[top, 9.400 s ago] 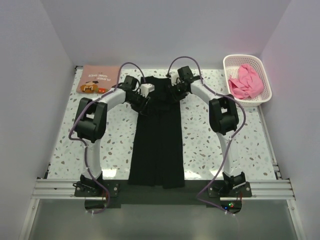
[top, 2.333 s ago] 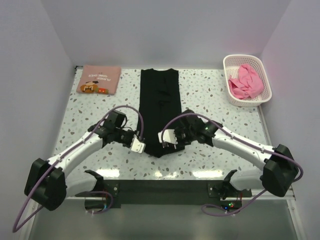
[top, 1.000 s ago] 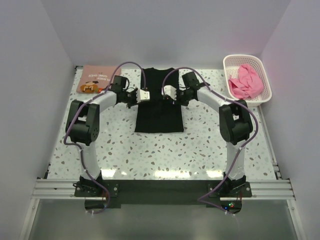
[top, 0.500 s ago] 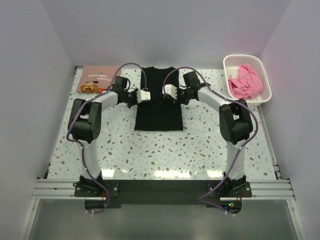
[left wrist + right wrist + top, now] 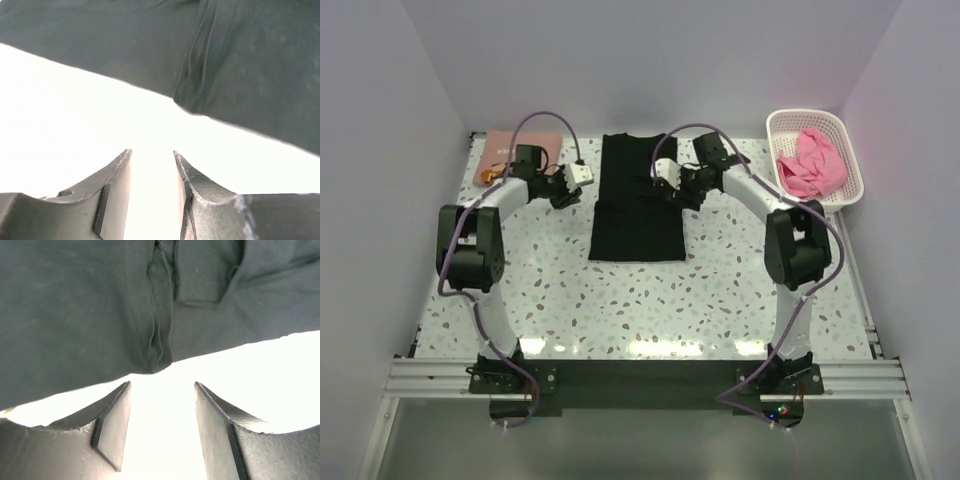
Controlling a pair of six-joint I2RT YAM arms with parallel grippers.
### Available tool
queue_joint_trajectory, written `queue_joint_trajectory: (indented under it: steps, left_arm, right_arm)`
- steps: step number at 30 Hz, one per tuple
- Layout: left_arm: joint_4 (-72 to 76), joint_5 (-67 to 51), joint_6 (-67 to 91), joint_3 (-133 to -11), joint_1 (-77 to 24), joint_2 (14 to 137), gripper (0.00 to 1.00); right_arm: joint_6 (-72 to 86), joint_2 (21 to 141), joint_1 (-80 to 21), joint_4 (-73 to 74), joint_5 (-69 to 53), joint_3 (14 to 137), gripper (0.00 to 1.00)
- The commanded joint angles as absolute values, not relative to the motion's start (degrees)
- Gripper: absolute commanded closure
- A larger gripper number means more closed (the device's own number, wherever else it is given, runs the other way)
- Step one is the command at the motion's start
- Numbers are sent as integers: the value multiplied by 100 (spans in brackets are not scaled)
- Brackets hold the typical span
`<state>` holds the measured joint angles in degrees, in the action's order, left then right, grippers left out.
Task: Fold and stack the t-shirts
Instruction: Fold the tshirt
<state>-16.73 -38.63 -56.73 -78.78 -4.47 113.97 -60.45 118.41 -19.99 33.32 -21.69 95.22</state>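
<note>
T-shirts sit in three spots on the table (image 5: 720, 290). A black t-shirt (image 5: 635, 215) lies flat and folded into a neat shape in the middle, near the back. A salmon-pink t-shirt (image 5: 505, 145) lies in the back left corner, and the left arm hides part of it. A bright pink t-shirt (image 5: 810, 160) is bunched up inside the basket (image 5: 840, 125) in the back right corner.

From above, the left pincer (image 5: 582, 184) is just beside the left edge of the black t-shirt, between it and the salmon-pink one. From its own camera, the left pincer (image 5: 150, 155) has its two fingers (image 5: 117, 180) partly apart. Nothing is between them. The black t-shirt (image 5: 250, 75) lies just in front of the tips, with a bright strip of table in between.

From above, the right pincer (image 5: 666, 188) is at the right edge of the black t-shirt. From its own camera, the right pincer (image 5: 162, 387) is partly open too, a bit wider, and its fingers (image 5: 215, 410) hold nothing. A folded edge of the black t-shirt (image 5: 75, 305) is close in front of the tips, but not between them.
</note>
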Motion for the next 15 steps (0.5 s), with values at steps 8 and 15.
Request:
queue_joint_trajectory:
  steps: [8, 15]
  left_arm:
    - [-2408, -4649, -7083, -5855, -536, 9370, 55]
    - [-2373, -4535, -7575, -5142, -825, 9194, 55]
  right_arm:
    - [-6170, 10205, -2881, 4817, -2593, 8105, 54]
    - [-5994, 10195, -3217, 4062, -2198, 7269, 57]
